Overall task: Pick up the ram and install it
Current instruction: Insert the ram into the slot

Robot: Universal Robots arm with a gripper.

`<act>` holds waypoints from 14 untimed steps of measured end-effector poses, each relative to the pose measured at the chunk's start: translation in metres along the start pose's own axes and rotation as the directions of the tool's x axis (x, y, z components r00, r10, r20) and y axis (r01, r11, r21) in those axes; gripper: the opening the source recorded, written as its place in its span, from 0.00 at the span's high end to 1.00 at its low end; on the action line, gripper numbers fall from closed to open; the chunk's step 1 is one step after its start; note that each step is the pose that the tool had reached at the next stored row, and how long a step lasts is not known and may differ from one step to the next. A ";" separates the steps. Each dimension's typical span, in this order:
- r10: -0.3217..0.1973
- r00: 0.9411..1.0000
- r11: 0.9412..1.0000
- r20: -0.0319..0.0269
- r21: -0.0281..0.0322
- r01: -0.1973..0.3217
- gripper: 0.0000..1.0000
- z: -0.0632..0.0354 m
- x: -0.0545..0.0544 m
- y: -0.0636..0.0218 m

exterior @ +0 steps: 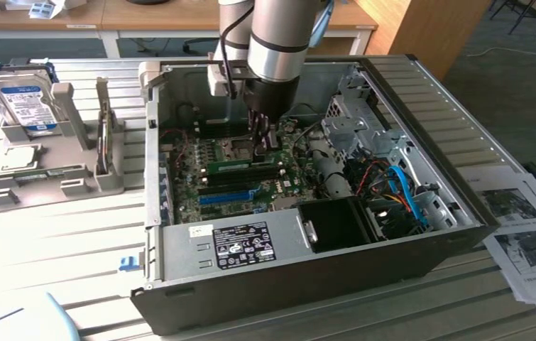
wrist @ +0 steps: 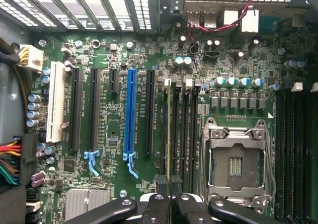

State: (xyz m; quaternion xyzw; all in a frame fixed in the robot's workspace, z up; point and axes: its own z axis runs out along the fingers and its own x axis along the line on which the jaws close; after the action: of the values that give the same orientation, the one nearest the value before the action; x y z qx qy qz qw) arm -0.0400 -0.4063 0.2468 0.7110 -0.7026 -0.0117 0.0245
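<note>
The ram (exterior: pixel 230 167) is a thin green stick standing on edge along a memory slot of the motherboard, inside the open computer case (exterior: pixel 457 135). In the wrist view the ram (wrist: pixel 169 134) appears edge-on as a narrow line between the black slots. My gripper (exterior: pixel 265 148) reaches down into the case at one end of the stick. The gripper (wrist: pixel 169 184) is shut, its black fingertips (wrist: pixel 161 182) pinched around the ram's near end. Whether the stick is fully seated in the slot cannot be told.
A long blue slot (wrist: pixel 130 114) runs beside the ram on one side, and the empty CPU socket (wrist: pixel 236 164) lies on the other. The power supply (exterior: pixel 239 238) and cables (exterior: pixel 395 188) crowd the case. A hard drive (exterior: pixel 23 103) stands in a grey holder (exterior: pixel 40 177) outside. Papers (exterior: pixel 523 227) lie at the exterior view's right.
</note>
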 end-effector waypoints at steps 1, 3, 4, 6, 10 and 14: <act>0.000 1.000 1.000 0.000 0.000 0.000 0.89 0.0002 0.000 0.0000; 0.000 1.000 1.000 0.000 0.000 0.000 0.89 0.0002 0.000 0.0000; 0.000 1.000 1.000 0.000 0.000 0.000 0.89 0.0002 0.000 0.0000; 0.002 1.000 1.000 0.000 0.000 -0.002 0.89 0.0003 0.000 0.0000; 0.010 1.000 1.000 0.001 0.000 -0.010 0.89 0.0004 0.000 0.0000; 0.010 1.000 1.000 0.001 0.000 -0.010 0.89 0.0004 0.000 -0.0004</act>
State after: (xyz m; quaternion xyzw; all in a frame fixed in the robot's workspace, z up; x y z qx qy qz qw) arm -0.0397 -0.4063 0.2464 0.7074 -0.7062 -0.0118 0.0244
